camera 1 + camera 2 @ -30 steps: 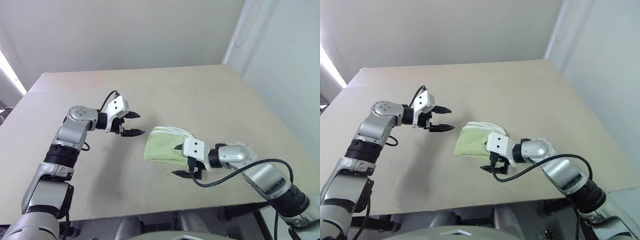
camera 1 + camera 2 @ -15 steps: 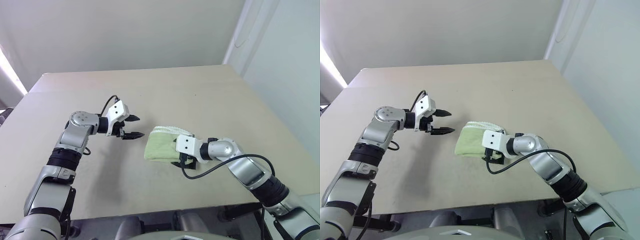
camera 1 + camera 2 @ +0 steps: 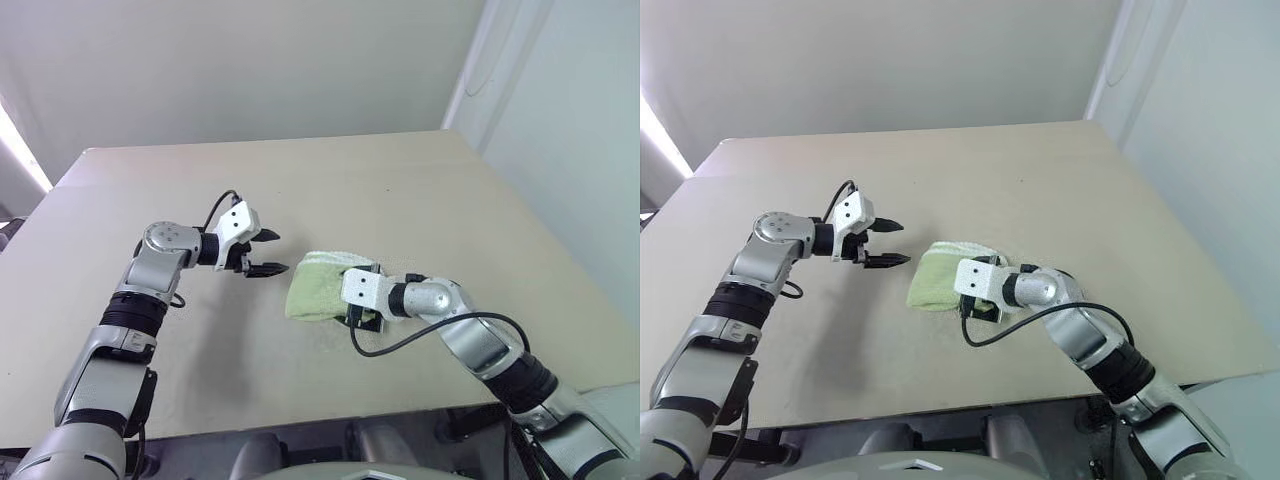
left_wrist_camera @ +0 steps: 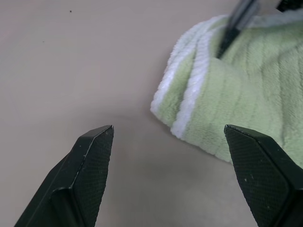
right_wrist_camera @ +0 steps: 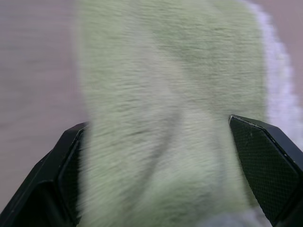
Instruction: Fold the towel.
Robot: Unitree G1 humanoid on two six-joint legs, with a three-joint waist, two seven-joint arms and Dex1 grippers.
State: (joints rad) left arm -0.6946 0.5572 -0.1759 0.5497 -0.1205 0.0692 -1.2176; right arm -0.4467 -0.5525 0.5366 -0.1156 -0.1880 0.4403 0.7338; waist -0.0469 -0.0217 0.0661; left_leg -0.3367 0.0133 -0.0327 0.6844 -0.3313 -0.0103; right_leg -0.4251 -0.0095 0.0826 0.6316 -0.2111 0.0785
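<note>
One small light green towel (image 3: 322, 287), already doubled over into a thick bundle with white stitched trim showing along its layered edges, lies on a beige table (image 3: 400, 190), toward the near right part of the tabletop and well in from every edge. Its white-trimmed folds face the far side and the robot's left, as the left wrist view makes plain, where the rounded corner of the bundle sits flat on the bare surface.

Pressed up against the near right side of the bundle is the right gripper (image 3: 980, 305), its white housing low over the cloth. In the right wrist view its two black fingers (image 5: 262, 161) stand spread as wide as they go, one on each side of the green terry, with the cloth running between them; the fingers straddle the towel without pinching it, and whether they touch it cannot be told.

Just beside the towel on the robot's left, the left gripper (image 3: 268, 254) hangs above the table, pointing toward the bundle's far left corner. Its black fingers (image 4: 90, 161) are partly open and hold nothing, with bare tabletop between them and the towel's trimmed corner near one fingertip but clear of it.
</note>
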